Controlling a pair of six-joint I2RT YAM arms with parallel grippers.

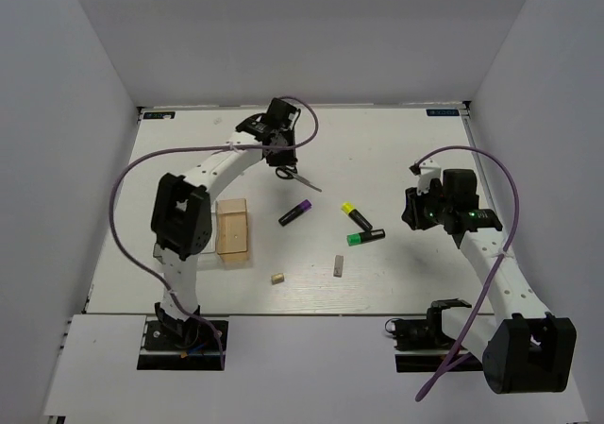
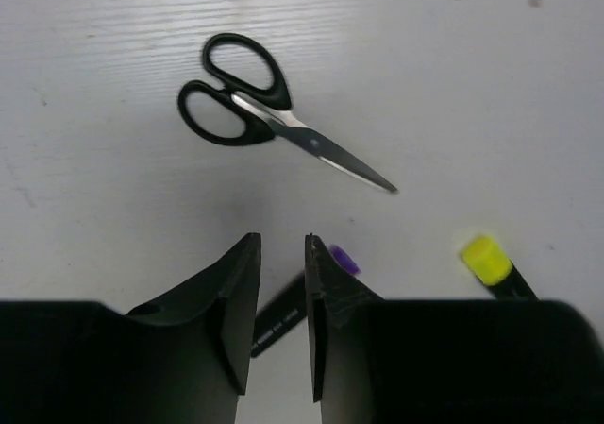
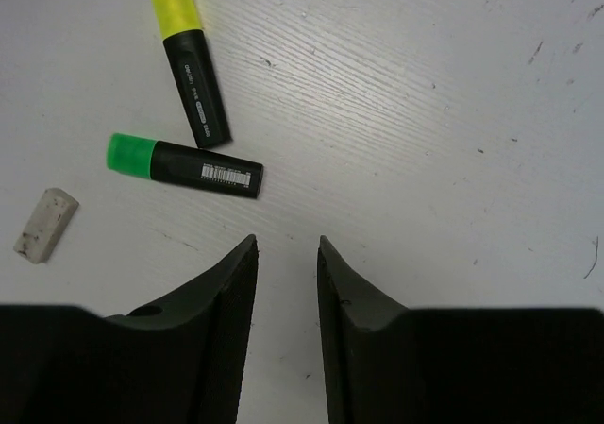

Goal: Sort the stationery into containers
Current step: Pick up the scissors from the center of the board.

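Hovering at the far middle of the table, the left gripper [image 2: 281, 254] has its fingers narrowly spread and pinches nothing. The scissors [image 2: 274, 112] lie flat just ahead of its fingertips, not touching. Their long axis runs diagonally, with the 2 handle loops far-left and the blades pointing near-right. The left arm is clearly nearer. The right gripper [image 3: 286, 254], also narrowly spread and empty, hangs near the yellow marker [image 3: 192, 65] and green marker [image 3: 184, 164]. Probable next move: reach forward and down onto the scissors.

On the surface [image 1: 415, 160] a box [image 1: 233, 230] sits at the left, with a lone marker [image 1: 295, 213] to its right and a pair of markers [image 1: 359, 218] close together further right. The scissors [image 1: 297, 177] lie behind the lone marker. A small block [image 1: 277, 278] and a short bar [image 1: 338, 266] lie in front of it, apart from each other.
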